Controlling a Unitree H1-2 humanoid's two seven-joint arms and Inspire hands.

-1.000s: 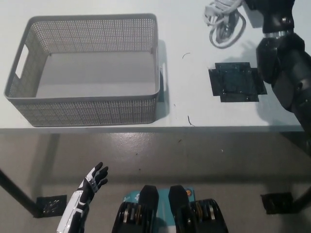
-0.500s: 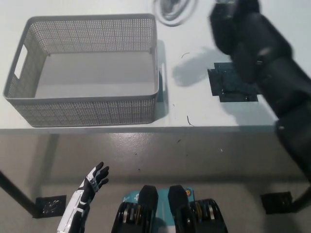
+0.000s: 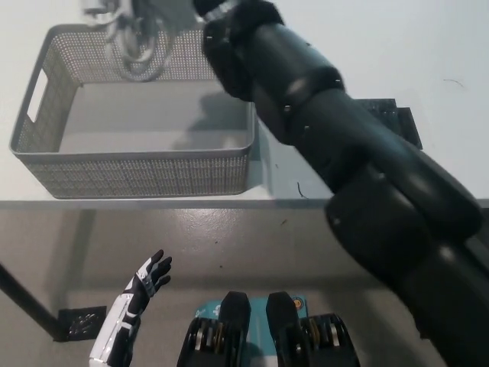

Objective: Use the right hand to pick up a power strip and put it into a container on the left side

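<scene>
My black right arm reaches across the table to the upper left. Its hand [image 3: 200, 9] sits at the picture's top edge, shut on the white power strip [image 3: 166, 9], and is mostly cut off. The strip's coiled white cable [image 3: 134, 47] hangs down over the back wall of the grey mesh basket [image 3: 137, 174] on the table's left. The basket's floor is bare. My white left hand [image 3: 150, 278] rests low at the lower left, below the table edge, fingers apart and holding nothing.
A black square patch [image 3: 397, 115] lies on the white table [image 3: 306, 187] to the right of the basket, partly hidden by my right arm. A short dark wire scrap [image 3: 301, 189] lies near the front edge.
My right arm has swung from the table's back right over to the basket, carrying the power strip and its cable along. The left hand has stayed put.
</scene>
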